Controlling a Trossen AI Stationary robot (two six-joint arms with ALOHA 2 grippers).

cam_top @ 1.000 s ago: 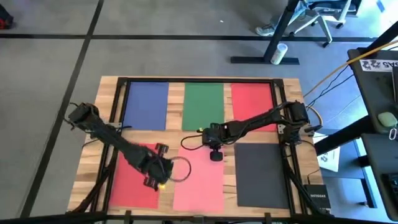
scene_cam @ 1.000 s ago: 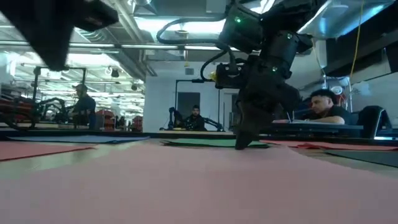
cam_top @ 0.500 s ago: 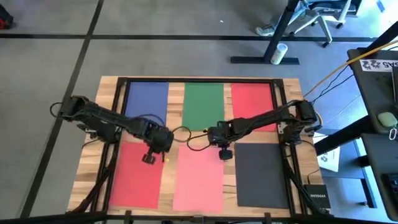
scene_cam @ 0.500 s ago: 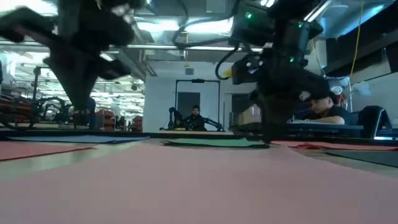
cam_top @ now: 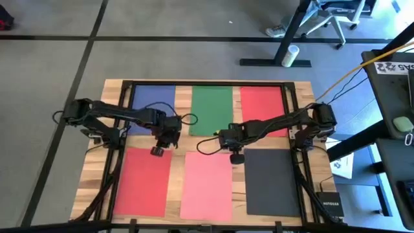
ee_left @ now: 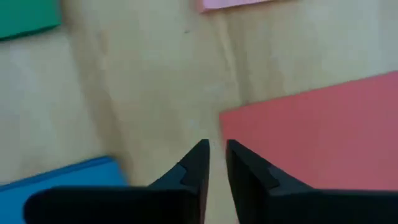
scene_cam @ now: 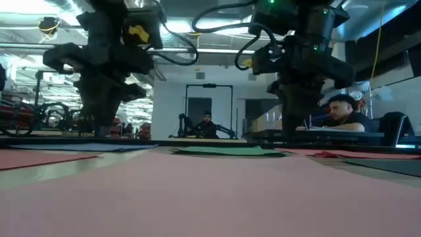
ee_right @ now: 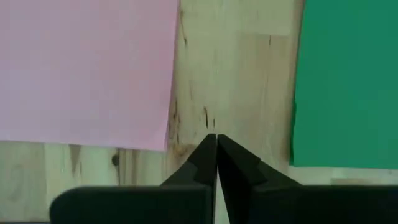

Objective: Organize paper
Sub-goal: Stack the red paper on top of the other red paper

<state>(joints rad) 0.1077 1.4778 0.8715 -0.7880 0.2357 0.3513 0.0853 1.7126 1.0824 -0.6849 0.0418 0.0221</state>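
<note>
Six sheets of paper lie flat on the wooden table in two rows. The far row holds blue, green and red. The near row holds red, salmon pink and dark grey. My left gripper points down over bare wood between the blue sheet and the near red sheet. Its fingers are open by a narrow gap with nothing between them. My right gripper is shut over bare wood between the pink sheet and the green sheet.
A black frame runs around the table's edge. Strips of bare wood separate the sheets. Beyond the table are a grey floor, a desk leg and an office chair. People sit in the room behind.
My left gripper has swung from over the near red sheet toward the table's far edge, and now stands over the bare strip below the blue sheet. My right gripper has shifted a little toward the table's right edge, along the gap between the two rows.
</note>
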